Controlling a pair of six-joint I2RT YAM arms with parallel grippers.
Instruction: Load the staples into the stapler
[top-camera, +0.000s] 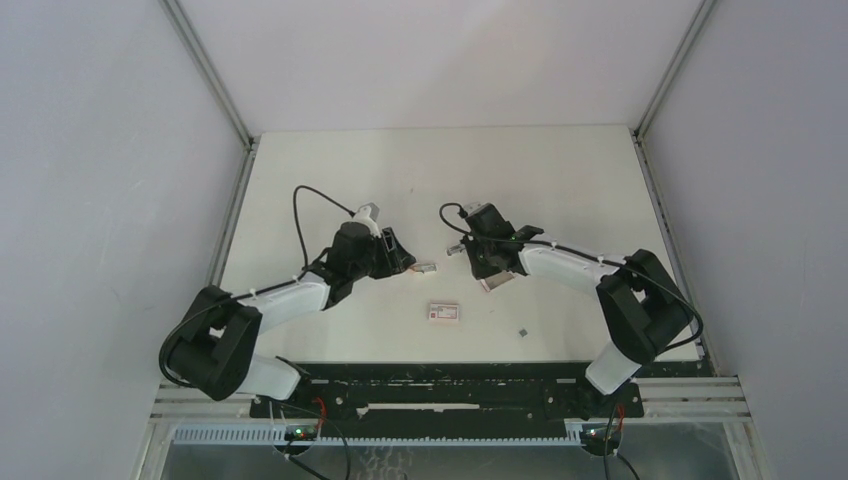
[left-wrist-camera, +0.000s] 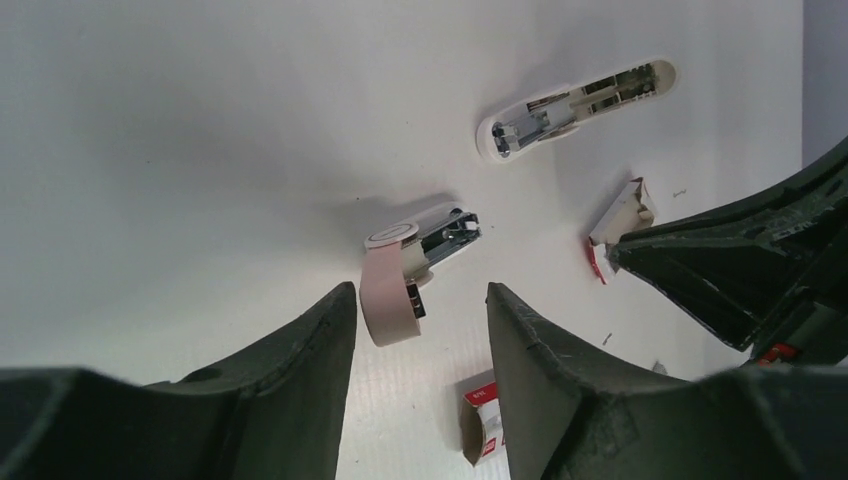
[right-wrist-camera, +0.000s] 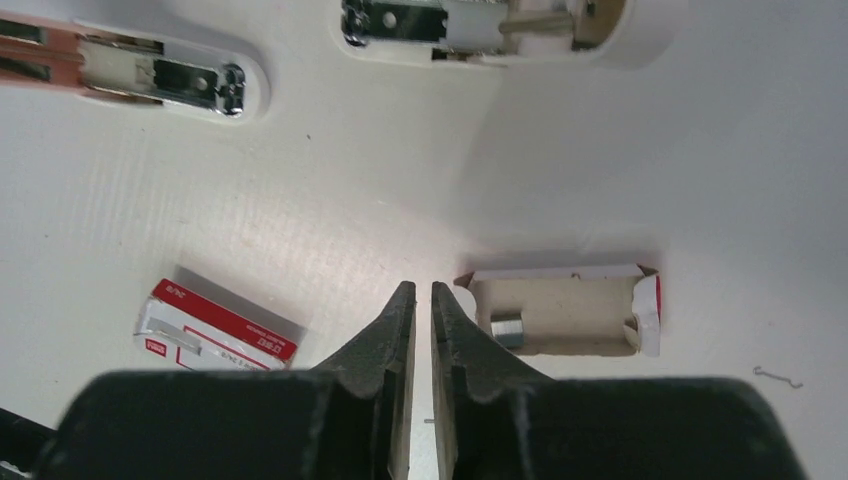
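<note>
Stapler (left-wrist-camera: 575, 105) opened between arms; left tool (left-wrist-camera: 420, 292) spread, right tool (right-wrist-camera: 420, 290) nearly closed, empty, beside cardboard tray (right-wrist-camera: 570, 320).

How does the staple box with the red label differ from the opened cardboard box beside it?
The red-labelled box shows its printed red-and-white face; the opened box shows bare brown cardboard inside. A short strip of what look like staples sits in the opened box; the red-labelled box's contents are hidden. In the right wrist view the red-labelled box lies slanted, the opened box level. Both lie flat on the table.
</note>
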